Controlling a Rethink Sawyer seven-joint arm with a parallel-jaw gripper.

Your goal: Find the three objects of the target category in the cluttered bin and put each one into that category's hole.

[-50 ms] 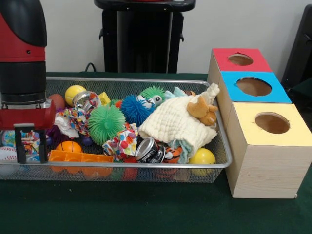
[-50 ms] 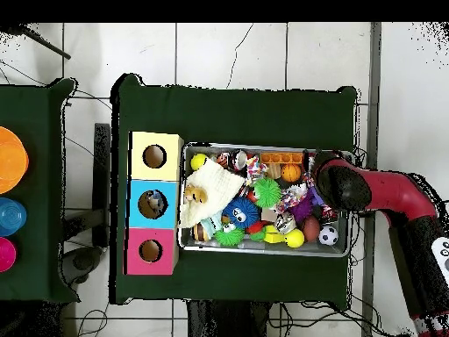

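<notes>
One gripper (image 1: 30,145), fingers parted and empty, hanging over mesh bin (image 1: 146,84) of toys; three-holed box (image 1: 263,146) beside.

Red and black Sawyer arm (image 1: 22,53), cylindrical banded segments, red gripper (image 1: 30,144) block, two black fingers (image 1: 20,144)

The red and black robot arm (image 1: 23,58) is cut off by the front view's top and left edges. A cream waffle-weave cloth (image 1: 176,122) covers toys beneath it. The crushed silver drink can (image 1: 150,150) lies partly buried; its label is unreadable.
</notes>
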